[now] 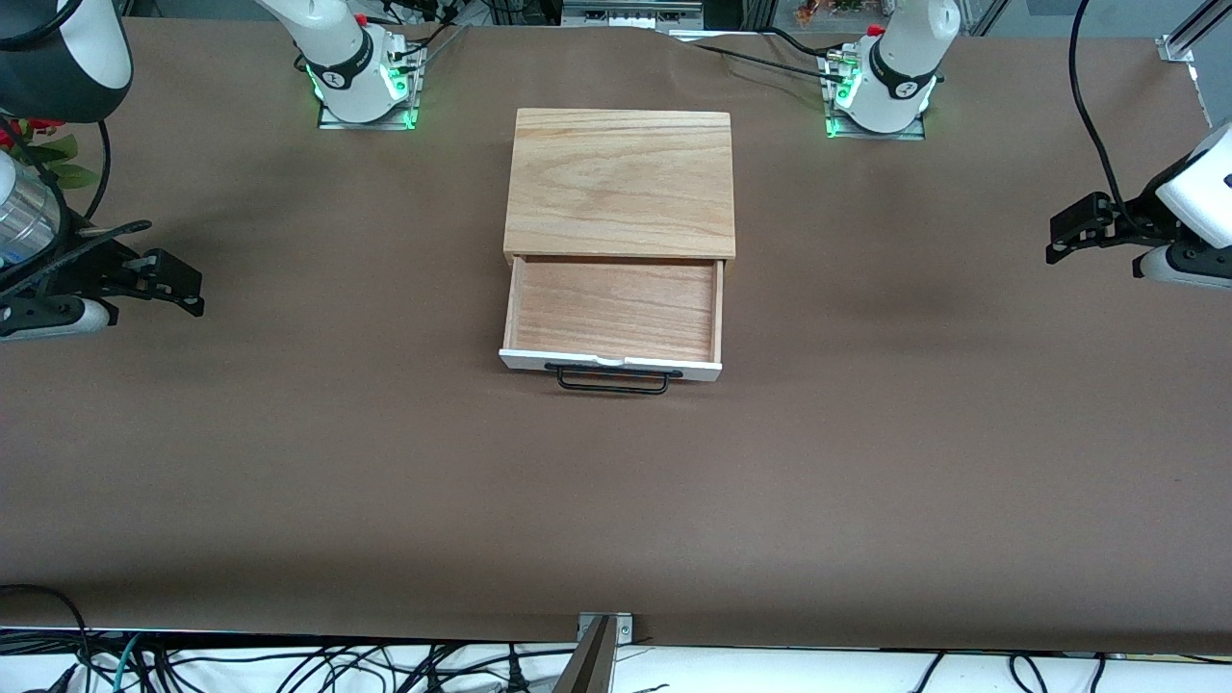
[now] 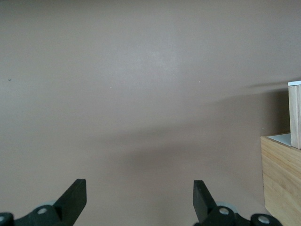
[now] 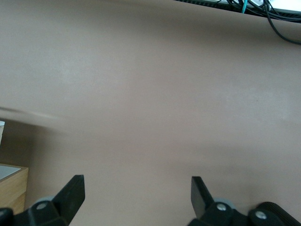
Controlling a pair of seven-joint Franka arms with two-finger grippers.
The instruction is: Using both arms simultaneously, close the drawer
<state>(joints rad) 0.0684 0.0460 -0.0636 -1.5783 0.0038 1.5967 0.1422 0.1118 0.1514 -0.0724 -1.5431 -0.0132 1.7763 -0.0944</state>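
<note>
The drawer (image 1: 616, 310) stands pulled out of the wooden box (image 1: 621, 183) at the table's middle, toward the front camera. It is empty, with a white front panel (image 1: 539, 360) and a black wire handle (image 1: 612, 382). My left gripper (image 1: 1078, 231) hangs open and empty over bare table toward the left arm's end, well apart from the drawer. My right gripper (image 1: 173, 284) hangs open and empty toward the right arm's end. Each wrist view shows open fingertips over brown table, for the left gripper (image 2: 138, 188) and the right gripper (image 3: 136, 184), with a wooden corner at the edge (image 2: 281, 181) (image 3: 11, 186).
The arm bases (image 1: 361, 82) (image 1: 885, 82) stand along the table's back edge. A silver wrist section and green leaves sit at the right arm's end. Cables (image 1: 289, 669) and a metal clamp (image 1: 602, 640) lie at the near edge.
</note>
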